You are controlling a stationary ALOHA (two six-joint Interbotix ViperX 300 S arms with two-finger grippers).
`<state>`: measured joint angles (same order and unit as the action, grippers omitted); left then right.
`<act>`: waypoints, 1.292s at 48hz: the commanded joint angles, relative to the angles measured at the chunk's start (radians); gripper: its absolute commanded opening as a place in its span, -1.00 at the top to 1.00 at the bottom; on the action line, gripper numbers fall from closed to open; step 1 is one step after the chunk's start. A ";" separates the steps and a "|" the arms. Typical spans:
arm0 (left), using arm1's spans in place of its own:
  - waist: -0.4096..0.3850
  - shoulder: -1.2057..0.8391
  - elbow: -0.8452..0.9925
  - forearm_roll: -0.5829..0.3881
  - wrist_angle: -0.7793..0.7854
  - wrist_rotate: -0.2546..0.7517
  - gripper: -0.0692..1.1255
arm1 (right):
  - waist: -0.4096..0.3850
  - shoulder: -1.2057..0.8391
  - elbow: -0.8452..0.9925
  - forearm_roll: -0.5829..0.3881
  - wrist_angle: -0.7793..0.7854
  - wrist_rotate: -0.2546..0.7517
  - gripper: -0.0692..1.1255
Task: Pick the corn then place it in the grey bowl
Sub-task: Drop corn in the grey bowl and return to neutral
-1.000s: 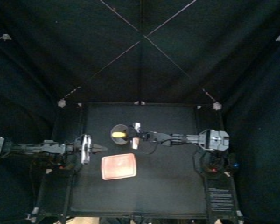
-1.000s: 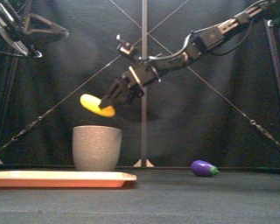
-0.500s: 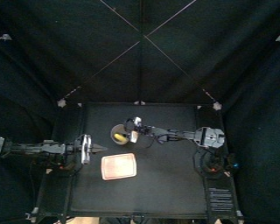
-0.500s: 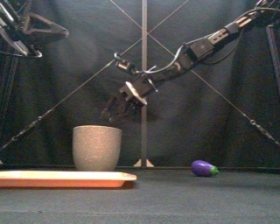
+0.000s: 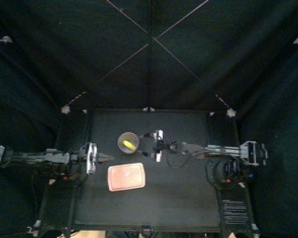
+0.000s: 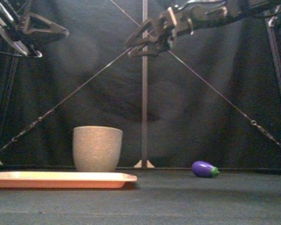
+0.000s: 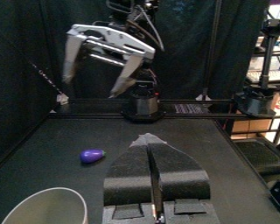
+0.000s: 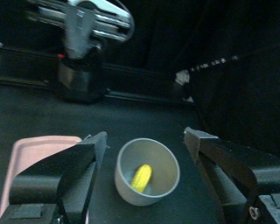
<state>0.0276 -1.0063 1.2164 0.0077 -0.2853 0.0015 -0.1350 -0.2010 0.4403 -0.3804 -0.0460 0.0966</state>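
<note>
My right gripper: jaws wide, empty | yellow toy corn cob: inside tall grey speckled cup, 9 o'clock of and below that gripper | left gripper: closed.

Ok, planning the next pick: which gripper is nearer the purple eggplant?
Right. The right gripper hangs open high above, roughly over the eggplant; the left gripper sits farther off, beyond the grey cup.

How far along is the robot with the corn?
Done: the corn lies inside the grey bowl. In hand: nothing; the right gripper hangs open and empty above it. Left to do: nothing I can see; the left gripper rests shut, off to the side.
</note>
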 commanded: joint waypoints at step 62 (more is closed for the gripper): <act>0.034 -0.051 -0.023 0.103 -0.040 0.005 0.94 | 0.054 -0.862 0.704 0.232 -0.043 0.005 -0.83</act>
<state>0.0583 -1.0569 1.2164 0.1104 -0.3145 0.0061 -0.0690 -1.0677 1.1490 -0.1503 -0.0813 0.1028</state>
